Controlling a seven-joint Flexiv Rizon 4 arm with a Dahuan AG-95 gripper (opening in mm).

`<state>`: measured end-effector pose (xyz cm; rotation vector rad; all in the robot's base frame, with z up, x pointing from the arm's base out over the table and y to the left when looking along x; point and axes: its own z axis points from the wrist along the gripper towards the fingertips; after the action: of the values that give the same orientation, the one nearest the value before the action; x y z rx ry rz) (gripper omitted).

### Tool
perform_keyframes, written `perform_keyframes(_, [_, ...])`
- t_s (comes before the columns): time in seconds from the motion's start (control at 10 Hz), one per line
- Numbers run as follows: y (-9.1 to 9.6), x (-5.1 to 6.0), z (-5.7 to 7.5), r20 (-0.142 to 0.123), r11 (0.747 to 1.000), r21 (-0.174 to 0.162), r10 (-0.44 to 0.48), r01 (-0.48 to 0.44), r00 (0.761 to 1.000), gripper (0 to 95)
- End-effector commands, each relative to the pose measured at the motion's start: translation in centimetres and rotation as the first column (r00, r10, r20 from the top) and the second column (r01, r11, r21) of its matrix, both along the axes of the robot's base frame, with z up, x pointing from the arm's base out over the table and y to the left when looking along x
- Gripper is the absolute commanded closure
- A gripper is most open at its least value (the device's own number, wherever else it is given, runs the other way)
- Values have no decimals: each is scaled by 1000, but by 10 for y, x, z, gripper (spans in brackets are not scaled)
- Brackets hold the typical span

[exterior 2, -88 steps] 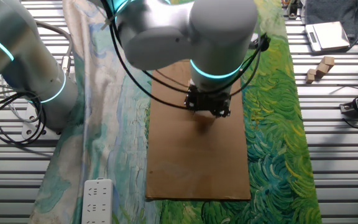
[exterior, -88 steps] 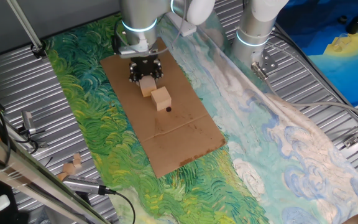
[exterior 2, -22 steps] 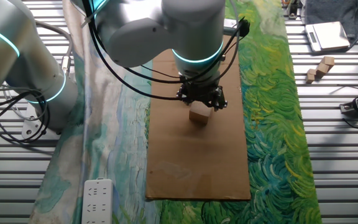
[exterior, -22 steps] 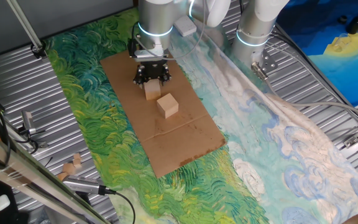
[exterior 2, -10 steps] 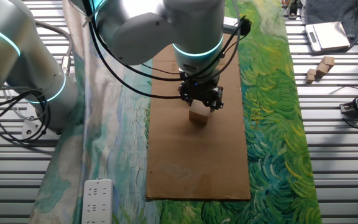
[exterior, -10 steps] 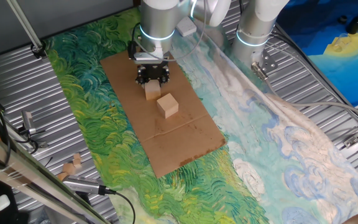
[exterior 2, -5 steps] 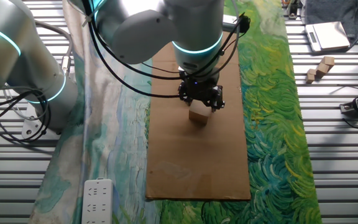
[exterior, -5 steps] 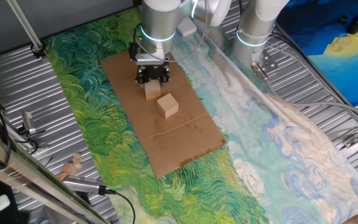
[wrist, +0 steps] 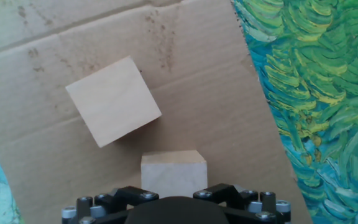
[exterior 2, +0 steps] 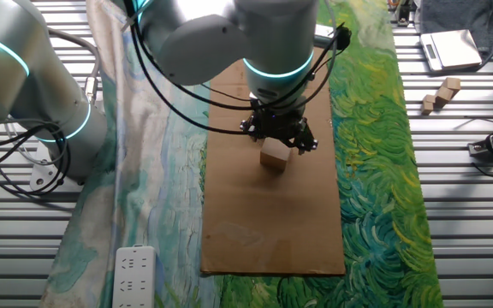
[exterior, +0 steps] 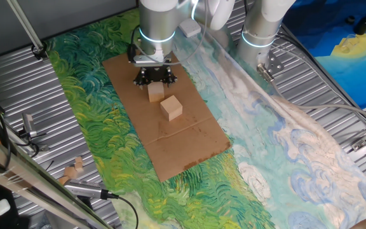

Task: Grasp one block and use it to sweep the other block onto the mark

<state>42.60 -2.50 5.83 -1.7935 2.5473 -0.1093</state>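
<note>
With no black mark visible, the pincer (exterior: 154,81) above the near wooden cube (wrist: 173,174), its grip unclear, should lift straight without nudging the far wooden cube (wrist: 113,100).

A: State block and sheet colours.
B: Both wooden blocks (wrist: 113,100) (wrist: 173,174) pale tan; cardboard sheet (exterior: 189,137) plain brown.
A: Cloth (exterior: 94,121)?
B: Swirled green, yellow and blue brushstroke pattern.
A: Tool (exterior: 154,77)?
B: Black.

Pale square wooden cube (wrist: 173,173) sits just ahead of the black gripper mount (wrist: 176,208). Second light wooden cube (wrist: 113,101), turned askew, lies just beyond it on flat brown cardboard sheet (wrist: 229,112). Green-swirled painted cloth (wrist: 319,81) alongside.
</note>
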Motion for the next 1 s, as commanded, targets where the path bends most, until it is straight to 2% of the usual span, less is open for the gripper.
perform_keyframes(0.1, [0,0,0,-17,1000,-5,6,-6,1000,190])
perform_keyframes(0.4, [0,0,0,-36,1000,-4,23,-23,999,190])
perform_keyframes(0.6, [0,0,0,-34,1000,-7,23,-23,999,190])
perform_keyframes(0.7, [0,0,0,-34,1000,-5,23,-24,999,0])
perform_keyframes(1.0, [0,0,0,-33,1000,-10,26,-26,999,0])
